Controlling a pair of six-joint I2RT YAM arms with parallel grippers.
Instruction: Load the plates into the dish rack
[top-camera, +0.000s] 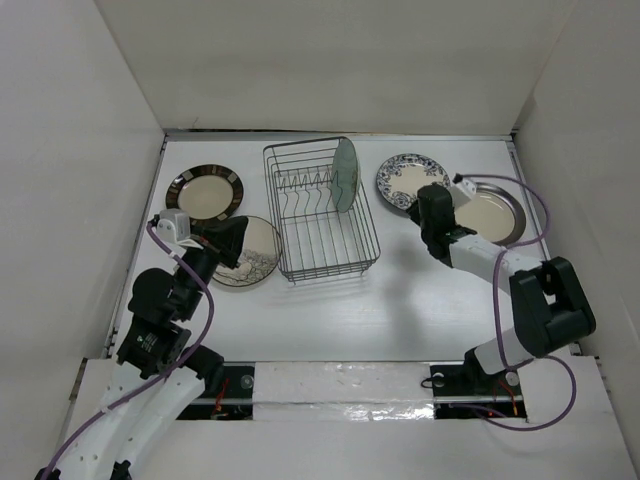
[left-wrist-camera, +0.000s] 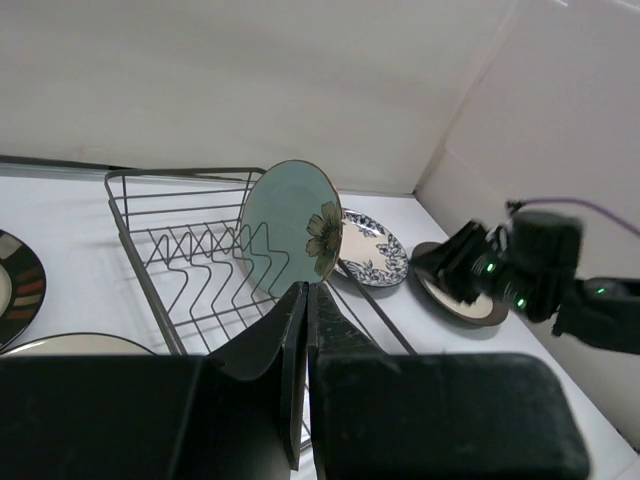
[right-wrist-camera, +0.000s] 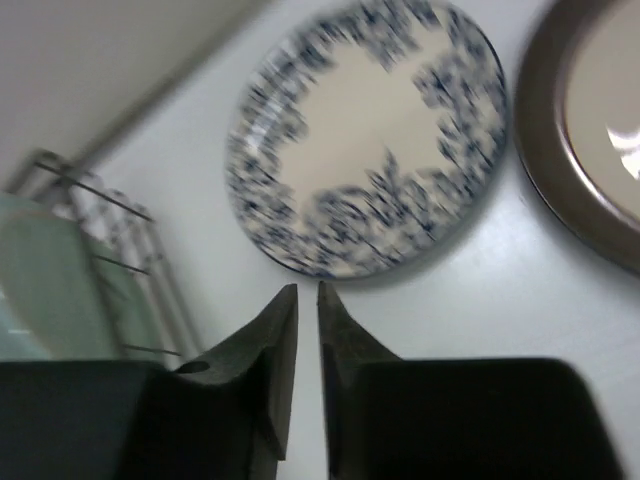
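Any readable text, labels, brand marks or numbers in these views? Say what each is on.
None readable.
Pale marking on the left arm's joint housing: too small to read.
The blue-floral plate, green plate and dish rack show only patterns or bare wire, no lettering.

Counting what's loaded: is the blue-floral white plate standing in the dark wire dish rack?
No, the blue-floral white plate lies flat right of the dark wire dish rack.

The white desk (top-camera: 420, 310) carries a dark wire rack (top-camera: 330, 271) at its middle. Left of it lie the striped-rim plate (top-camera: 205, 192) and the patterned plate (top-camera: 262, 255) — right of it, the blue-floral plate (top-camera: 400, 180) and the brown-rimmed plate (top-camera: 497, 213).
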